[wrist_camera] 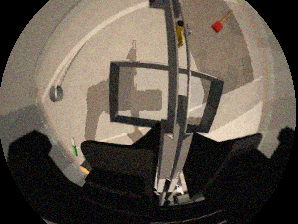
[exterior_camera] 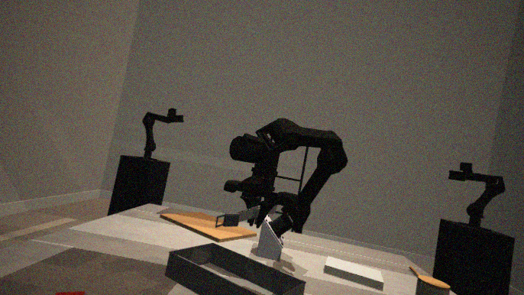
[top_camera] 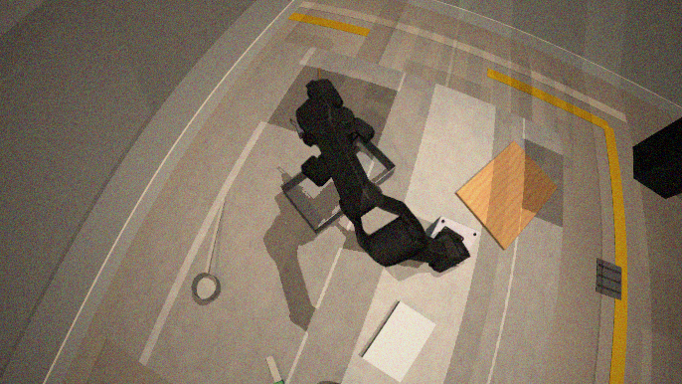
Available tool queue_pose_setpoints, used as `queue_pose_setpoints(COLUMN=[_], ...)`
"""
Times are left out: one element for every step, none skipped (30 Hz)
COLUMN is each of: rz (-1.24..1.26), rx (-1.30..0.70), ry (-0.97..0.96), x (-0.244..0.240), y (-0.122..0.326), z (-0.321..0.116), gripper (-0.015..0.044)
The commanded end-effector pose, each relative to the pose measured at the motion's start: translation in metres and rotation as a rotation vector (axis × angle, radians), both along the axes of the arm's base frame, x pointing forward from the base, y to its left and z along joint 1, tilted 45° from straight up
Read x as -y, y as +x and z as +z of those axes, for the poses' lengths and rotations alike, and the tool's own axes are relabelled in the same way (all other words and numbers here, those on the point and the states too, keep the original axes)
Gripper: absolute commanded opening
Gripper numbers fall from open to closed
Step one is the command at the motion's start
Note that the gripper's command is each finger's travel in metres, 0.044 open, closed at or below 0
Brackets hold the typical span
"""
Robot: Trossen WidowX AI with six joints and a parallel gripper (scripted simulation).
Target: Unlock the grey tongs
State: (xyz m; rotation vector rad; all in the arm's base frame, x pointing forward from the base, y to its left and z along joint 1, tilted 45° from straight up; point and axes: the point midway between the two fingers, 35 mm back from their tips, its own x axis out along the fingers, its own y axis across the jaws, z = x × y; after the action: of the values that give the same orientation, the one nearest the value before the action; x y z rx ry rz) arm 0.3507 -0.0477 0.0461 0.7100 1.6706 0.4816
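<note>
My gripper is shut on the grey tongs and holds them in the air above the roasting tin. The tongs' two long arms run close together, side by side, up the wrist view, with a small yellow part between them near the top. They extend to the left in the exterior view. The arm hides most of them in the top view. Whether the lock is engaged cannot be told. The wooden board lies flat, with nothing on it.
A white block lies beyond the arm's base. A ring-shaped tool with a long handle lies beside the tin. A red-headed tool, a green-marked tool and a wooden spoon-like piece are around the table.
</note>
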Motion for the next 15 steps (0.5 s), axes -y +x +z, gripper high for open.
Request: queue_pose_setpoints(rz=[-0.057, -0.066, -0.080, -0.096, -0.113, -0.130, -0.147, -0.163, -0.181, -0.197, -0.213, -0.230, -0.246, -0.263, -0.279], rx=[-0.031, -0.036, -0.048, -0.062, -0.076, -0.091, -0.105, -0.120, -0.135, -0.149, -0.164, -0.179, -0.193, -0.208, -0.223], ry=[-0.022, -0.025, -0.030, -0.036, -0.041, -0.046, -0.051, -0.056, -0.060, -0.064, -0.069, -0.073, -0.077, -0.080, -0.084], x=[0.028, 0.034, 0.041, 0.048, 0.055, 0.062, 0.070, 0.077, 0.084, 0.091, 0.098, 0.105, 0.112, 0.118, 0.125], y=[-0.003, -0.004, -0.005, -0.007, -0.009, -0.011, -0.013, -0.015, -0.018, -0.021, -0.024, -0.027, -0.030, -0.034, -0.038], z=[-0.015, -0.019, -0.023, -0.028, -0.033, -0.037, -0.042, -0.047, -0.051, -0.056, -0.061, -0.066, -0.071, -0.076, -0.080], gripper=[-0.0150, -0.0150, -0.0150, -0.0150, -0.0150, -0.0150, -0.0150, -0.0150, -0.0150, -0.0150, -0.0150, -0.0150, -0.0150, -0.0150, -0.0150])
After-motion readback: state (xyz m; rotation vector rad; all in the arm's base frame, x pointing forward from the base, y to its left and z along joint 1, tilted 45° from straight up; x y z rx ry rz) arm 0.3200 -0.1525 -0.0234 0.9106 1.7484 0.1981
